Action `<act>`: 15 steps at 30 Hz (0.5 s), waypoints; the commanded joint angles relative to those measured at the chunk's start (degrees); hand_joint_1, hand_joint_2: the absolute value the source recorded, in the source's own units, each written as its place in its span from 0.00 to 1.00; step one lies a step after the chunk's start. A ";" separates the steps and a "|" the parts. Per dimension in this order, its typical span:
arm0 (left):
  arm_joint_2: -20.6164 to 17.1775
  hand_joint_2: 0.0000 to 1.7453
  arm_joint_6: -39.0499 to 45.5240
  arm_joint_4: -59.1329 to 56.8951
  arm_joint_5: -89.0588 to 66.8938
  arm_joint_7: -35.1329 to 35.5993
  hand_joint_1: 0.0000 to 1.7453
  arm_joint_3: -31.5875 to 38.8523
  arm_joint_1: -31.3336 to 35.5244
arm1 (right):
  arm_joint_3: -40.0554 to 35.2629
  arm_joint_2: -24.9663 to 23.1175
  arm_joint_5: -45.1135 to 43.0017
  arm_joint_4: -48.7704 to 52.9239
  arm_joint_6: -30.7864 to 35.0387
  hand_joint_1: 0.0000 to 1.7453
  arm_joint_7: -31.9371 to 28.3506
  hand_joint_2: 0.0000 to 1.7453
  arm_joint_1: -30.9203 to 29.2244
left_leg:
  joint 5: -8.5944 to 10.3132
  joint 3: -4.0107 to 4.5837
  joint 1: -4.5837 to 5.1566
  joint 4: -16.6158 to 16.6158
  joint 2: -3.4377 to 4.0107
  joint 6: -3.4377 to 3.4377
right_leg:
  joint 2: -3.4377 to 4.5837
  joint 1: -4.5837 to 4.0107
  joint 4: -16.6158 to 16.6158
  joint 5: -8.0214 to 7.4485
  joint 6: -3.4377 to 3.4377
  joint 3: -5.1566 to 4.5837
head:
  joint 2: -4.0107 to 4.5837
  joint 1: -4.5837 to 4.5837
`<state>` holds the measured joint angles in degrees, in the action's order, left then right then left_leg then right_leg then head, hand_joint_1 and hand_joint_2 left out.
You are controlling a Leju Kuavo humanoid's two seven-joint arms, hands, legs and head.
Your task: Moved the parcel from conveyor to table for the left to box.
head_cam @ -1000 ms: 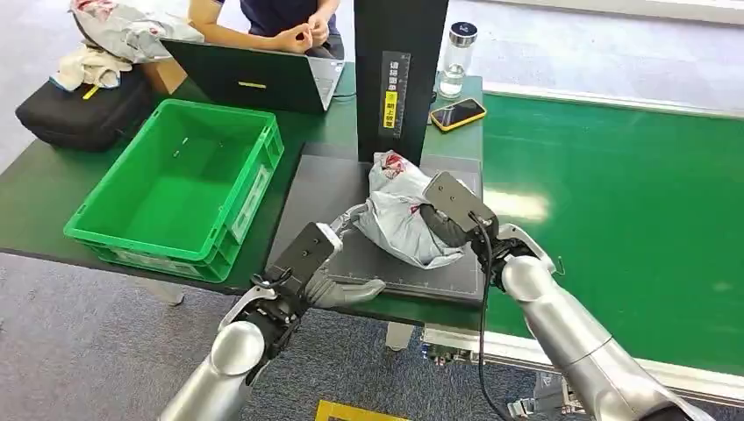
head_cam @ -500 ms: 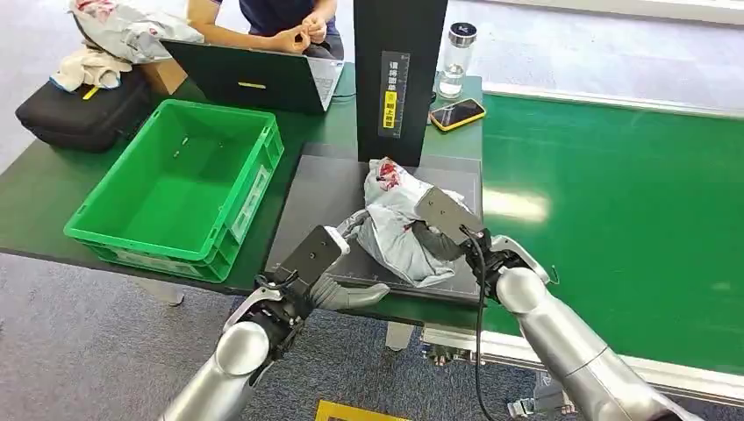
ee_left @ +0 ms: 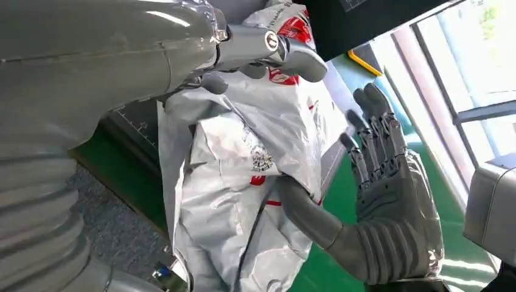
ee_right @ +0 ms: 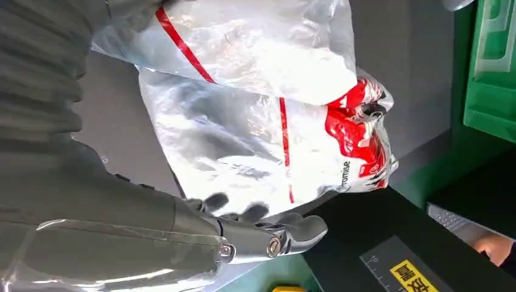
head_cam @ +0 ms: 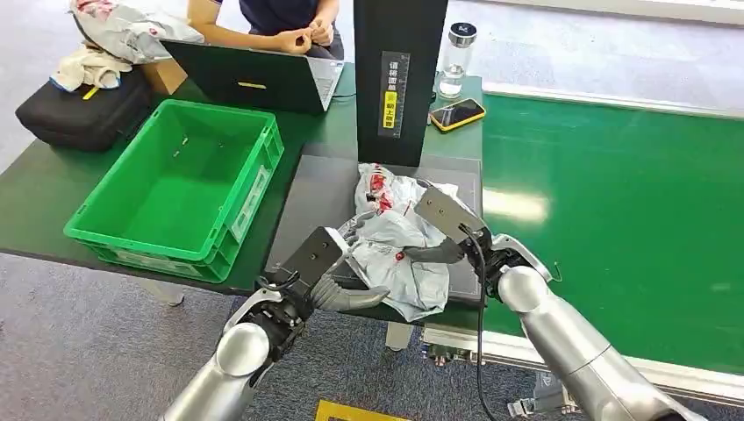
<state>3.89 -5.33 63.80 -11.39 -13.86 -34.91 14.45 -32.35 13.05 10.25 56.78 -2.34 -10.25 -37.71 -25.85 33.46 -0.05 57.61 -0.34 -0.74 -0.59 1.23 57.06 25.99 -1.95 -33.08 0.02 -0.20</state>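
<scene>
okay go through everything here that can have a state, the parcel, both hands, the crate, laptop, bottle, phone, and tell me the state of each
parcel: crumpled, lying on the dark mat, between both hands
left hand: fingers apart, thumb over the parcel, no grip
right hand: open, thumb touching the parcel
green crate: empty, upright
laptop: lid open
bottle: upright, capped
phone: lying flat

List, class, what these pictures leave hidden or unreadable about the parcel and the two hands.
- Parcel underside: head view, hidden against the dark mat.
- Left hand fingers: head view, partly covered by its wrist camera.
- Right hand grip: left wrist view, thumb touches the bag, fingers spread; hold uncertain.
- Parcel label: too small.
</scene>
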 commanded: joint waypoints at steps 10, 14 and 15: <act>-0.93 1.00 0.34 -2.39 0.11 0.54 0.00 -2.28 1.98 | -0.42 0.98 -0.20 -1.42 -0.03 0.00 0.31 1.00 -1.68 | -0.02 -0.19 -0.03 -0.07 0.05 0.07 | 0.06 -0.04 -0.07 0.01 0.13 0.18 | 0.00 0.00; -0.84 1.00 0.80 -1.85 0.10 0.68 0.00 -1.62 1.35 | 3.43 2.71 0.16 2.61 4.55 0.00 -0.53 1.00 -0.23 | 0.00 -0.07 -0.01 -0.02 -0.02 0.04 | -0.02 -0.02 -0.02 0.02 0.08 0.07 | 0.00 0.00; -0.75 1.00 0.91 -1.92 0.04 0.70 0.00 -1.42 1.26 | 5.26 3.18 -0.41 4.16 5.80 0.00 -0.88 1.00 0.36 | -0.01 -0.12 -0.03 -0.03 -0.03 0.06 | -0.02 -0.03 -0.04 0.03 0.11 0.13 | 0.00 0.00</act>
<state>3.89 -4.83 63.80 -11.28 -13.70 -34.93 14.45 -32.02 13.74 10.27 56.87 -1.46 -10.30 -37.67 -25.85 33.45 -0.05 57.62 -0.34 -0.74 -0.59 1.23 57.06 25.99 -1.95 -33.08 0.02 -0.20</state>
